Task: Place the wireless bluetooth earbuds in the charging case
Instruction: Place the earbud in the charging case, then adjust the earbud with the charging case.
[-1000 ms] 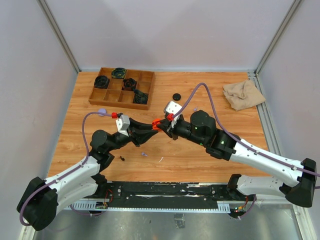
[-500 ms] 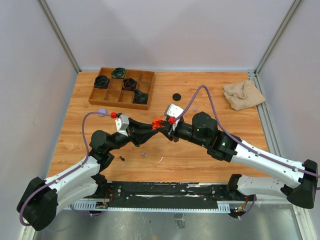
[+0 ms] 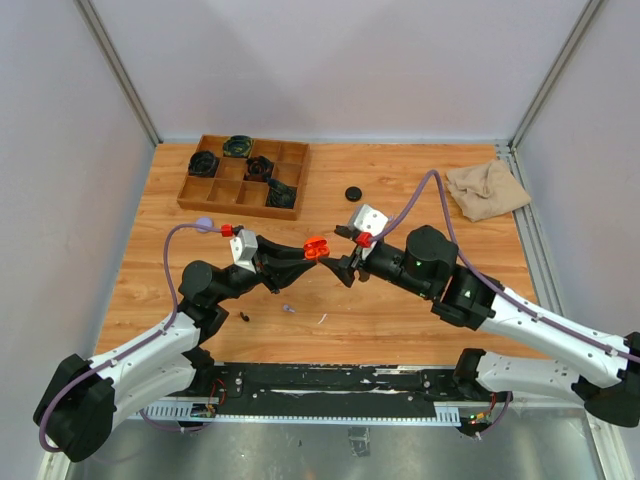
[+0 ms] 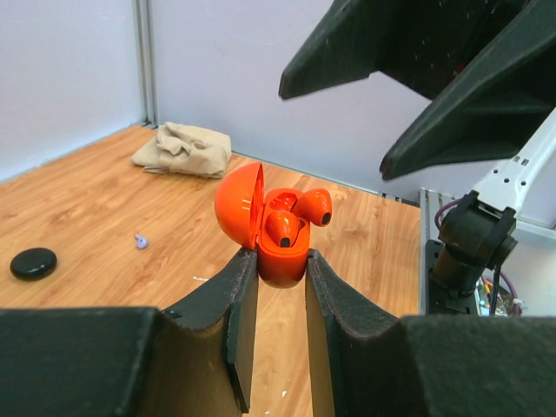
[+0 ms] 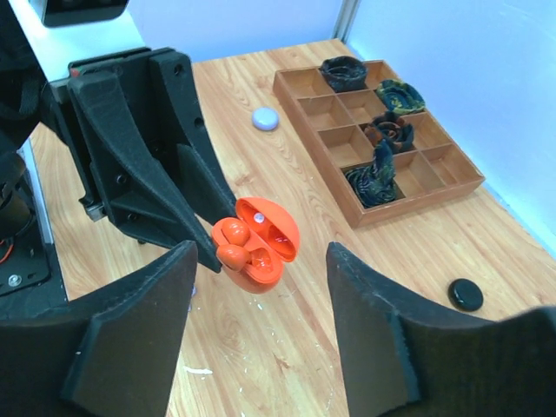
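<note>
Orange case (image 3: 316,245) in left hand (image 4: 280,268), wooden tray (image 3: 232,209), cloth (image 3: 487,190), black disc (image 3: 353,193) beyond

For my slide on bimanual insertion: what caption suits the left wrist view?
Left fingers pinch the open orange charging case, both orange earbuds resting inside it.

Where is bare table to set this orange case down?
Bare: the far strip between tray and cloth, beyond the black disc; also the left edge below the tray. Crowded: the near middle, where loose earbuds lie.
</note>
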`<control>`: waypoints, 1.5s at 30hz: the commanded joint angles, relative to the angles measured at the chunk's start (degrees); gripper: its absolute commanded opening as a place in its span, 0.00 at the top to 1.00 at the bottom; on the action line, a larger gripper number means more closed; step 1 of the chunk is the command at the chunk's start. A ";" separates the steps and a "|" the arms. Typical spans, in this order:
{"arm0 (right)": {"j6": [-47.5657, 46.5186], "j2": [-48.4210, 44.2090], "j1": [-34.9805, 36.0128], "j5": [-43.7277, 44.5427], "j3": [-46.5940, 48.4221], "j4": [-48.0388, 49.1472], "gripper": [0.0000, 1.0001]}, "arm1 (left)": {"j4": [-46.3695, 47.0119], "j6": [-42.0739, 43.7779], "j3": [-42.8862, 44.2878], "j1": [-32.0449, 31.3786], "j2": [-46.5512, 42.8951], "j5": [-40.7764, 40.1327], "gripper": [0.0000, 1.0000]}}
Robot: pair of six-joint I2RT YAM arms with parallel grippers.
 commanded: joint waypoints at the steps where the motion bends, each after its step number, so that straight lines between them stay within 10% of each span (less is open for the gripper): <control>1: -0.15 -1.98 0.99 4.47 -0.40 0.52 0.35 | 0.82 0.54 0.93 -0.08 -0.84 -0.58 1.00; 35: -1.50 -0.14 0.59 19.25 -2.86 -1.76 0.19 | -2.01 1.59 1.15 -0.08 -2.38 -1.29 1.00; 45: -4.28 -1.12 -4.01 1.35 -0.05 -8.66 0.17 | -4.01 3.25 1.58 -0.09 -2.07 0.25 1.00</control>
